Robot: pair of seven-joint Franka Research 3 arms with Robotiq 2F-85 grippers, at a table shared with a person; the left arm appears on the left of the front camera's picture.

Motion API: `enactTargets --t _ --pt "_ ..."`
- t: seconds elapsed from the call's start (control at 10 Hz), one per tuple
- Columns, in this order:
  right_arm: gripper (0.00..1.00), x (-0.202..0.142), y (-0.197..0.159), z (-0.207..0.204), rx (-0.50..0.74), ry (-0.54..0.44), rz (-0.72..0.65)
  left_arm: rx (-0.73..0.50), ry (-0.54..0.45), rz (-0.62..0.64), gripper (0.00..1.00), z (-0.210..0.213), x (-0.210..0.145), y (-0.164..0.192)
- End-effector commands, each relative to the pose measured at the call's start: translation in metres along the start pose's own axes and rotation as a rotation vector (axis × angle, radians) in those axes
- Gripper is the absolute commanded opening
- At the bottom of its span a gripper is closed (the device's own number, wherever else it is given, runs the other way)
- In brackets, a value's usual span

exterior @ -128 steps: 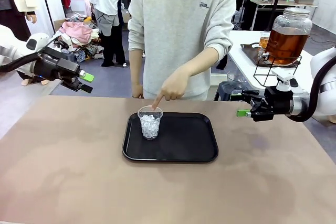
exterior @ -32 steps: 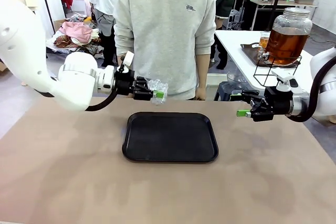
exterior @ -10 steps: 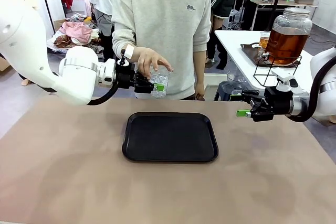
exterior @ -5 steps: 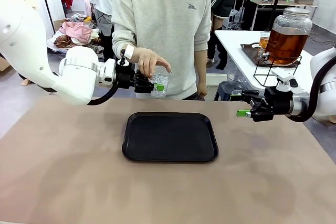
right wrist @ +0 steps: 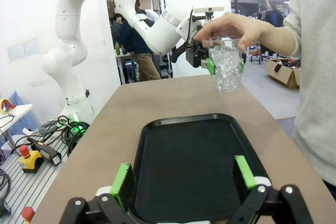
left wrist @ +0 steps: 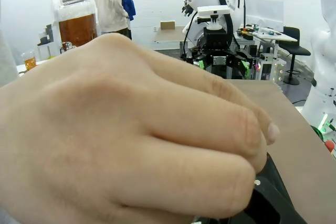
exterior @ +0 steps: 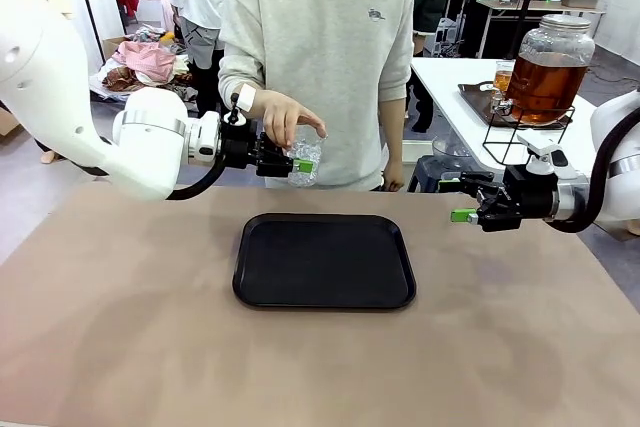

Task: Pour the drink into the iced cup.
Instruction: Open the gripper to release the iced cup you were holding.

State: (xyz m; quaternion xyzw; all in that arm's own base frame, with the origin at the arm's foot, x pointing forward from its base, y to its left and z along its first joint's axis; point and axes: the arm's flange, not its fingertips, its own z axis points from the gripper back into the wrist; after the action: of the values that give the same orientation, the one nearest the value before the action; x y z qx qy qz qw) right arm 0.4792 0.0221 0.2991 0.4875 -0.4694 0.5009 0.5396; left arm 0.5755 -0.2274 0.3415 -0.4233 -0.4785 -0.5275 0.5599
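Front view: iced cup upright in left gripper

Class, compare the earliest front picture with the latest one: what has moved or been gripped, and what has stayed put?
The left gripper took the iced cup off the tray and lifted it toward the person, whose hand now grasps its rim. The right gripper, tray and drink jar stayed put.

Person's hand covers iced cup; tray bare.

Left hand clamped on cup, raised, right hand open, hovering level
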Motion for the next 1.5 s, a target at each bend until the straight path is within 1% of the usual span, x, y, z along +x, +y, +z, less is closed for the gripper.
enactTargets --t 0.0,0.6,0.7,0.8,0.9,1.2,1.4 --pt "1.0 0.003 -0.001 -0.001 -0.003 0.001 0.007 0.001 -0.002 -0.001 0.62 0.0 0.002 -0.002" --pt "1.0 0.003 -0.001 -0.001 -0.003 0.001 0.007 0.001 -0.002 -0.001 0.62 0.0 0.002 -0.002" --pt "1.0 0.003 -0.001 -0.001 -0.003 0.001 0.007 0.0 0.0 0.0 0.64 0.0 0.0 0.0" --pt "1.0 0.003 -0.001 -0.001 -0.003 0.001 0.007 0.003 0.004 0.003 0.8 0.001 0.0 0.001" --pt "1.0 0.003 -0.001 -0.001 -0.003 0.001 0.007 0.005 0.005 0.001 1.0 0.003 -0.001 0.001" --pt "1.0 0.003 -0.001 -0.001 -0.003 0.001 0.007 -0.013 -0.006 0.001 1.0 0.014 -0.004 -0.002" --pt "1.0 0.003 -0.001 -0.001 -0.003 0.001 0.007 0.004 -0.016 0.017 1.0 0.033 -0.008 -0.012"
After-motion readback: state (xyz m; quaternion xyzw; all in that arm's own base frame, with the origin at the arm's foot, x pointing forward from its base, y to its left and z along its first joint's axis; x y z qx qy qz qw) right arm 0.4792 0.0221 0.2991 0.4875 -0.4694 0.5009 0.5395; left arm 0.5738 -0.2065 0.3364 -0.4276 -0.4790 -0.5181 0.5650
